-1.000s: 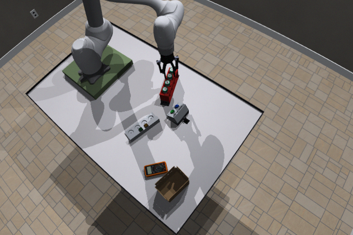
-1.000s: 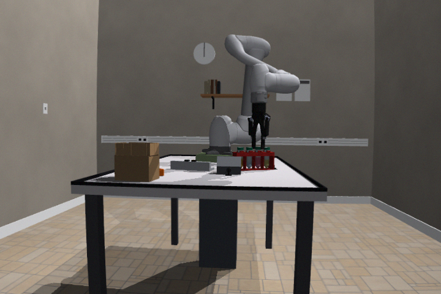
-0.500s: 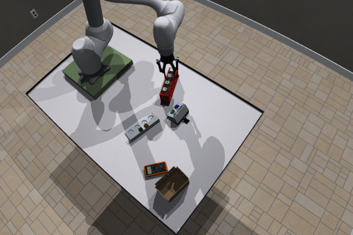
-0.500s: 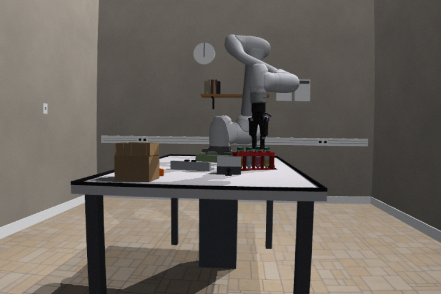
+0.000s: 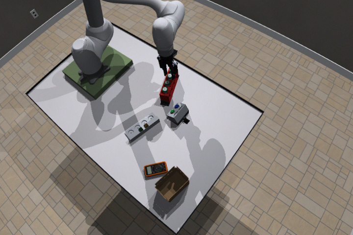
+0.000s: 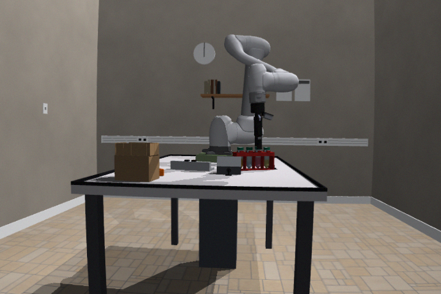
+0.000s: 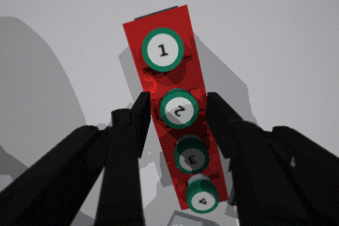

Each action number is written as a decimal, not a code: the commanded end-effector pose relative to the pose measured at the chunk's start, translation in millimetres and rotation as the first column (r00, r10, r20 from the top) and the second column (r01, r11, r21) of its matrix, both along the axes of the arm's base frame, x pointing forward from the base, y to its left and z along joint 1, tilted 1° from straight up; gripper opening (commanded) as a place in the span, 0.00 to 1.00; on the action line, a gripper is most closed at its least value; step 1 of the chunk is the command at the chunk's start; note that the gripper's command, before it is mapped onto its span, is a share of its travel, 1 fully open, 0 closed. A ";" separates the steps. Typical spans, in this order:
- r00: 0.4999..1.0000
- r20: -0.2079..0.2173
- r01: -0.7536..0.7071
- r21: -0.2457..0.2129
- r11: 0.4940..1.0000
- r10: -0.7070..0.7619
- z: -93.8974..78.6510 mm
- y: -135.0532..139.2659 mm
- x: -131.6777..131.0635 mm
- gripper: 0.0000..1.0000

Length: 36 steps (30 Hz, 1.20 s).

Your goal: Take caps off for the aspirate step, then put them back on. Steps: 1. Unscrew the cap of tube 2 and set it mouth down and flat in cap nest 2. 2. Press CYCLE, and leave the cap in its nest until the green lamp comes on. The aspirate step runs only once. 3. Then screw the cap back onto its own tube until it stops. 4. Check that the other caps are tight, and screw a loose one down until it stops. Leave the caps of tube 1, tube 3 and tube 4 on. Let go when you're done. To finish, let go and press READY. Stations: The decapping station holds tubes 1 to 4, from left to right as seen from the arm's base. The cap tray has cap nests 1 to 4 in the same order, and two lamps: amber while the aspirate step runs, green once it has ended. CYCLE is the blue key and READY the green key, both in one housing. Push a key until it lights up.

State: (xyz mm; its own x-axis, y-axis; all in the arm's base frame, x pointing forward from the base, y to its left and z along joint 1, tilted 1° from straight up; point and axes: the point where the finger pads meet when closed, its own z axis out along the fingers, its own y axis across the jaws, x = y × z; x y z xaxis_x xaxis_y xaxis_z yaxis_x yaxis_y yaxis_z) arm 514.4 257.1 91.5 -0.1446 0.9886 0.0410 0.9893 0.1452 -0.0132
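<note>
The hand (image 7: 179, 110) straddles the cap of tube 2 (image 7: 179, 109), fingers apart and not touching it, at 9 and 3 o'clock. The red decapping station (image 7: 136, 33) runs 12 to 6.

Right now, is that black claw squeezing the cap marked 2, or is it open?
Open. In the wrist view the tool straddles cap 2, with red rack showing in the gaps between each finger and the cap.

lab | tube rack (image 5: 165, 95), multimeter (image 5: 155, 168), arm on table (image 6: 297, 180)
</note>
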 end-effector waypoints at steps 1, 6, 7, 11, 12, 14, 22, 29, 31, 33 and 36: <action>0.969 0.007 0.248 -0.034 0.968 -0.248 0.6 0.3 0.3 0.41; 0.969 0.007 0.248 -0.034 0.968 -0.248 0.6 0.4 0.3 0.41; 0.969 0.007 0.248 -0.034 0.968 -0.248 0.6 0.4 0.3 0.41; 0.969 0.007 0.248 -0.034 0.968 -0.248 0.6 0.3 0.3 0.30; 0.969 0.007 0.248 -0.034 0.968 -0.248 0.6 0.3 0.3 0.30; 0.969 0.007 0.248 -0.034 0.968 -0.248 0.6 0.4 0.3 0.30; 0.969 0.007 0.248 -0.034 0.968 -0.248 0.6 0.4 0.3 0.30; 1.000 0.009 0.001 -0.031 1.000 -0.001 0.8 0.4 0.2 0.30; 0.999 0.009 -0.049 -0.031 0.998 0.049 0.8 0.4 0.3 0.30; 0.989 0.010 -0.148 -0.030 0.988 0.149 0.9 0.5 0.2 0.30; 0.956 0.011 -0.294 -0.029 0.955 0.295 0.9 0.4 0.3 0.30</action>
